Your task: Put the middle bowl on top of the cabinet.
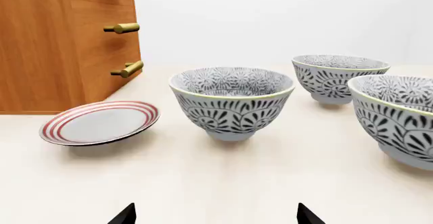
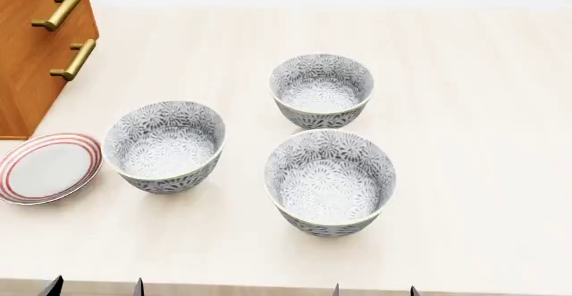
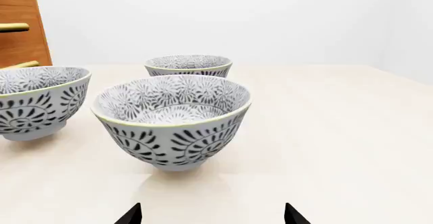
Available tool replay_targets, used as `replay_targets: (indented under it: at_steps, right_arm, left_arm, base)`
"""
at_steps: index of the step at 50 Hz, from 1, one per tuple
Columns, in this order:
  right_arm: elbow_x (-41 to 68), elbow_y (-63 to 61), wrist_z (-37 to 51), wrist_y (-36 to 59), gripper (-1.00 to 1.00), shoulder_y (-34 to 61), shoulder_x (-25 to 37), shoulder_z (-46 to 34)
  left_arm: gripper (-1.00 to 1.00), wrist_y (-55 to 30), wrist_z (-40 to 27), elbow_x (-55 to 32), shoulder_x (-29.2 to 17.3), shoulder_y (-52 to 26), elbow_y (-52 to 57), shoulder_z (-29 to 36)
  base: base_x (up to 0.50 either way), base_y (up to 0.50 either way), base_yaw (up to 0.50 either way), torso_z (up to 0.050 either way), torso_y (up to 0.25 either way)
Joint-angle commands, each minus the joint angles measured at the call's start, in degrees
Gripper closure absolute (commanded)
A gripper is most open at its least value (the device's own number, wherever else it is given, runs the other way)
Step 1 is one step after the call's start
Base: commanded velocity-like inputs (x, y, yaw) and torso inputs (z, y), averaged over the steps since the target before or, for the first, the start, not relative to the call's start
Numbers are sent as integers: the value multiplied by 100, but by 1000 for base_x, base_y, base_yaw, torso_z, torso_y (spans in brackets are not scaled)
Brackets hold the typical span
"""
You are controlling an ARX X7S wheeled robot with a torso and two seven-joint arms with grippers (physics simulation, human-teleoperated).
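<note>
Three look-alike deep bowls with a grey-black flower pattern stand in a triangle on the pale table. One bowl [image 2: 165,145] [image 1: 231,102] is at the left, one bowl [image 2: 322,90] [image 3: 188,64] is farther back, one bowl [image 2: 331,181] [image 3: 172,120] is nearest. I cannot tell which is the middle bowl. The orange-brown cabinet [image 2: 36,41] [image 1: 54,41] rises at the far left. My left gripper [image 2: 96,288] [image 1: 216,216] is open, short of the left bowl. My right gripper [image 2: 374,289] [image 3: 211,215] is open, short of the nearest bowl. Both hold nothing.
A flat white plate with red rings [image 2: 45,169] [image 1: 100,122] lies by the cabinet's foot, left of the left bowl. Brass bar handles [image 2: 74,58] stick out from the cabinet front. The table's near edge [image 2: 232,288] runs right at my fingertips.
</note>
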Motion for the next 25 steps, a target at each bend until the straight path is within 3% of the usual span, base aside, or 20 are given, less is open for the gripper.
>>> replay_targets:
  at_steps: [1, 13, 14, 15, 25]
  right_arm:
    - [68, -23, 85, 11, -100, -11, 68, -85]
    - [265, -293, 349, 82, -100, -114, 289, -317]
    - [111, -2007, 1688, 18, -100, -365, 632, -576]
    - [43, -357, 76, 100, -100, -151, 61, -50]
    - [290, -111, 269, 94, -100, -29, 247, -247]
  left_arm:
    - [-100, -23, -86, -76, -76, 7, 31, 86]
    - [-100, -40, -266, -308, -293, 63, 192, 327]
    - [-100, 1450, -3127, -4009, -3044, -686, 1550, 3376]
    - [-100, -84, -14, -149, -59, 67, 255, 36]
    - [-100, -195, -337, -267, -225, -164, -154, 191]
  base:
    - [0, 0, 0, 0, 0]
    - [0, 0, 0, 0, 0]
    - [0, 0, 0, 0, 0]
    - [0, 0, 0, 0, 0]
    - [0, 0, 0, 0, 0]
